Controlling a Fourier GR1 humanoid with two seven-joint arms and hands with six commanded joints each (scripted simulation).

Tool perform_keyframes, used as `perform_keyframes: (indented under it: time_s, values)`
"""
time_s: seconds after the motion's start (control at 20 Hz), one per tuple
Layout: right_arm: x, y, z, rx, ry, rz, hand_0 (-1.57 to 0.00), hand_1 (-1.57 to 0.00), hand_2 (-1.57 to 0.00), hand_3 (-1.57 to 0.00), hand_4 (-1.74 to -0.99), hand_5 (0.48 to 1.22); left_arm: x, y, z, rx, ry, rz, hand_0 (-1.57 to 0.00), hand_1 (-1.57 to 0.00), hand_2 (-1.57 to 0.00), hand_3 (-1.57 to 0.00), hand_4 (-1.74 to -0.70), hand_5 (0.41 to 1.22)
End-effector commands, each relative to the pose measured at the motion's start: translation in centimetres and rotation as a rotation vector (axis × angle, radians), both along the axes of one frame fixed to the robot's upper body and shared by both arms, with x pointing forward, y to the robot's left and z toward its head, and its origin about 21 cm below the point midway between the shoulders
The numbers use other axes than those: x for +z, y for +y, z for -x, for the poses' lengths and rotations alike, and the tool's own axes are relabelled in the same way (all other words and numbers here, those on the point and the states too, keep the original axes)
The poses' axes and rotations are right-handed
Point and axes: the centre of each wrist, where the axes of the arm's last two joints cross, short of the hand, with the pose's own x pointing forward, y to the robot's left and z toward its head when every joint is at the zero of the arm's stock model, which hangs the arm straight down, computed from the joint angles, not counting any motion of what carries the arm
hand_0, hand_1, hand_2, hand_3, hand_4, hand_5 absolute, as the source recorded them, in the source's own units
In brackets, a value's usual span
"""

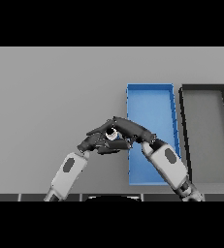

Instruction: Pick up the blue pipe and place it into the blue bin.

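Meeting beside blue bin [150, 104] | left hand [96, 142], right hand [130, 130] | grips: cannot tell | pipe's white end between hands | risk: drop outside rim.

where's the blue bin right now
In the head view the blue bin sits on the table right of center, directly beside the black bin, with both hands meeting over its left edge.

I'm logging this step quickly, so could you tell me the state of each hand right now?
Left hand: cannot be told; its fingers merge with the other hand.
Right hand: cannot be told; a small white object shows between the hands.
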Motion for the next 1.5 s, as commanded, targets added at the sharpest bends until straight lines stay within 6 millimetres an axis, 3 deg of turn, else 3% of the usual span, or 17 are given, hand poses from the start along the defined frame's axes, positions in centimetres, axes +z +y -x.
perform_keyframes:
  time_s: [0.0, 0.2, 0.3, 0.45, 0.65, 0.85, 1.0, 1.2, 1.35, 1.45]
  values:
    - [0.3, -0.1, 0.2, -0.004, -0.012, 0.008, -1.57, -1.57, -1.57, -1.56, -1.739, 1.214, 0.0, 0.0, 0.1, 0.009, 0.009, -0.008, -0.38, -0.35, -0.34, -0.30, -1.08, 1.029]
    - [0.1, -0.2, -0.1, -0.012, -0.031, -0.004, -1.57, -1.57, -1.57, -1.57, -1.740, 1.218, -0.2, 0.4, 0.0, 0.042, 0.070, -0.046, -0.16, -0.14, -0.14, -0.12, -0.98, 0.704]
    - [0.2, -0.3, 0.0, -0.008, -0.026, 0.000, -1.57, -1.57, -1.57, -1.57, -1.740, 1.219, -0.3, 0.4, -0.1, 0.054, 0.110, -0.047, -0.10, -0.09, -0.09, -0.08, -0.97, 0.603]
    - [0.1, 0.0, -0.3, -0.011, 0.009, -0.021, -1.57, -1.57, -1.57, -1.57, -1.741, 1.220, -0.5, 0.1, 0.0, 0.071, 0.092, -0.053, -0.05, -0.05, -0.04, -0.04, -0.95, 0.513]
    - [2.1, -0.5, -0.7, 0.015, 0.096, -0.108, -1.57, -1.57, -1.57, -1.57, -1.741, 1.221, -0.7, 0.4, 0.1, 0.082, 0.101, -0.075, -0.02, -0.02, -0.02, -0.02, -0.92, 0.474]
    - [6.5, -1.6, -1.3, 0.046, 0.104, -0.198, -1.57, -1.57, -1.57, -1.57, -1.741, 1.221, -0.8, 0.4, 0.0, 0.077, 0.114, -0.093, -0.01, -0.01, -0.01, -0.01, -0.91, 0.450]
    - [11.2, -2.4, -2.6, 0.082, 0.056, -0.276, -1.57, -1.57, -1.57, -1.57, -1.741, 1.221, -0.5, 0.2, 0.1, 0.064, 0.124, -0.087, 0.00, 0.00, 0.00, 0.00, -0.91, 0.437]
    - [15.2, -5.2, -5.0, -0.156, -0.028, -0.350, -1.57, -1.57, -1.57, -1.57, -1.741, 1.221, -0.5, 0.3, 0.0, 0.087, 0.135, -0.119, 0.00, 0.00, 0.00, 0.00, -0.90, 0.430]
    - [15.9, -7.6, -7.3, -0.297, 0.007, -0.340, -1.57, -1.57, -1.57, -1.57, -1.741, 1.221, -0.3, 0.7, 0.0, 0.082, 0.127, -0.117, 0.00, 0.00, 0.00, 0.00, -0.89, 0.421]
    - [15.0, -9.8, -8.6, -0.384, 0.014, -0.317, -1.57, -1.57, -1.57, -1.57, -1.741, 1.221, -0.5, 0.6, 0.0, 0.083, 0.122, -0.119, 0.00, 0.00, 0.00, 0.00, -0.89, 0.412]
